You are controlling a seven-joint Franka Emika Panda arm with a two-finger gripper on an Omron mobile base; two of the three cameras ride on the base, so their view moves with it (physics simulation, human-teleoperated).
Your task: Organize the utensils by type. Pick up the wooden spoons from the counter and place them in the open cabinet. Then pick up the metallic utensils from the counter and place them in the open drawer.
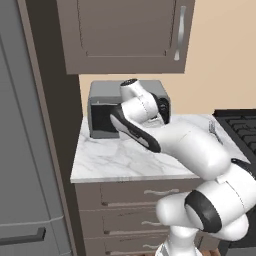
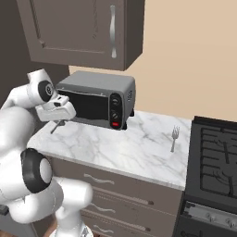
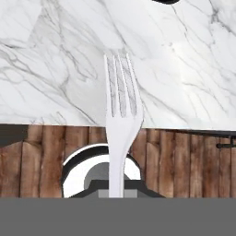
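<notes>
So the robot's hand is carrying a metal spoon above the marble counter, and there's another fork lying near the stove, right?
Not quite: the hand is shut on a metal fork, not a spoon; the hand view shows its tines plainly. The rest holds: it hangs above the marble counter, and in the right base view another fork lies near the stove.
</notes>
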